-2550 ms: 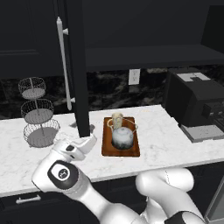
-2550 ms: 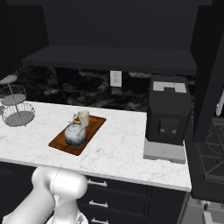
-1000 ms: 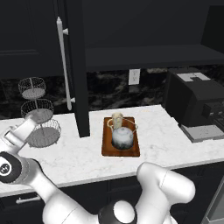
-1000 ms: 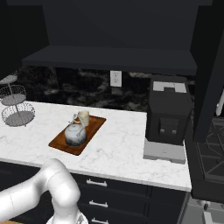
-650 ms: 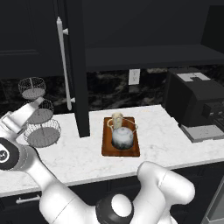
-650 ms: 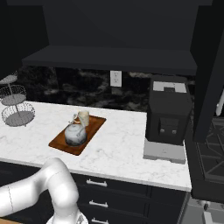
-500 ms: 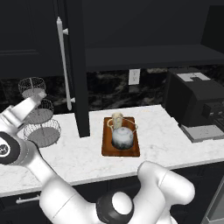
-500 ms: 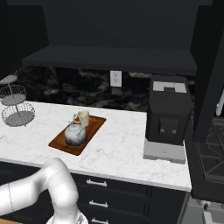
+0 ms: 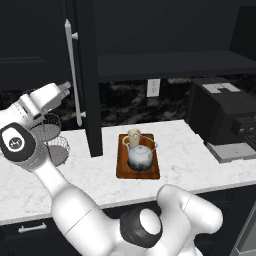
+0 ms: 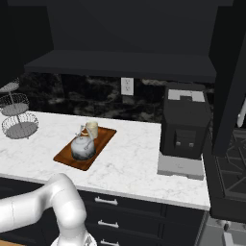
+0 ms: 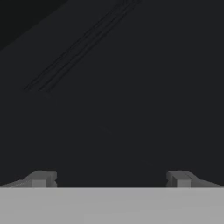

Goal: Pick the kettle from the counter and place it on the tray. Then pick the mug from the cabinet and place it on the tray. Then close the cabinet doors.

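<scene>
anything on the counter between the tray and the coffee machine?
No. In the right base view the counter between the tray and the coffee machine is bare marble; the left base view agrees.

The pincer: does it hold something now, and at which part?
Nothing is held. The pincer is open, facing a black door panel; the kettle and mug sit on the tray.

One kettle (image 9: pixel 139 156), one mug (image 9: pixel 133 136), one tray (image 9: pixel 121 169).
</scene>
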